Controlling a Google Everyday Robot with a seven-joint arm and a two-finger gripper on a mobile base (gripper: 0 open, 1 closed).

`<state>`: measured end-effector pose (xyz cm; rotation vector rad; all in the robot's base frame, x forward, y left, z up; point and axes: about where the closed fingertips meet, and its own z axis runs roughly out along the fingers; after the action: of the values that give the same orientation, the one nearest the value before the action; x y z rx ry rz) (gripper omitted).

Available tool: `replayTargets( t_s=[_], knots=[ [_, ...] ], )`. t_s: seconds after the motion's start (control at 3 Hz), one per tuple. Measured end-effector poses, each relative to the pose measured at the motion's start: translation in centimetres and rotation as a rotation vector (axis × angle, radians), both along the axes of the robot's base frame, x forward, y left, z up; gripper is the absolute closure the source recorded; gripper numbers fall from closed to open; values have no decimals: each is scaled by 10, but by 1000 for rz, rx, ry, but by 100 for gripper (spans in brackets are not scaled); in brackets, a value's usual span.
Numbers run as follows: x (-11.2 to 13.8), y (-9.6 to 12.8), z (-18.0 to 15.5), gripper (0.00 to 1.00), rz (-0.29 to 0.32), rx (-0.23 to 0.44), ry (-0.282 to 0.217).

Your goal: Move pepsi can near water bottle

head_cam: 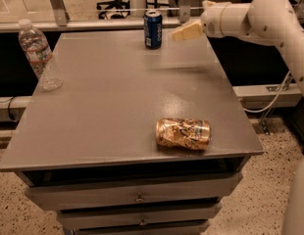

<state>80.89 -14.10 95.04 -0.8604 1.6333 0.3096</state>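
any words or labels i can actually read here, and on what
No text reads clearly.
pepsi can: white and red markings, too blurred to read.
water bottle: white-and-red label, too blurred to read.
gold-orange can, lying on its side: pattern only, unreadable.
gripper, just right of the pepsi can: no markings visible.

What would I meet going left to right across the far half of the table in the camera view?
water bottle → pepsi can → gripper, which hangs above the far right of the table, just right of the can.
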Motion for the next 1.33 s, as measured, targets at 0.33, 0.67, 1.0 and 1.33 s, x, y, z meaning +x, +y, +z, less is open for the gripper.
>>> replayTargets(
  t_s=[0.33, 0.67, 1.0, 1.33],
  knots=[
    [20, 24, -5, 0, -4, 5, 52],
    [37, 44, -20, 0, -22, 8, 125],
    [52, 68, -33, 0, -24, 38, 178],
    [60, 88, -38, 0, -10, 59, 202]
  ],
)
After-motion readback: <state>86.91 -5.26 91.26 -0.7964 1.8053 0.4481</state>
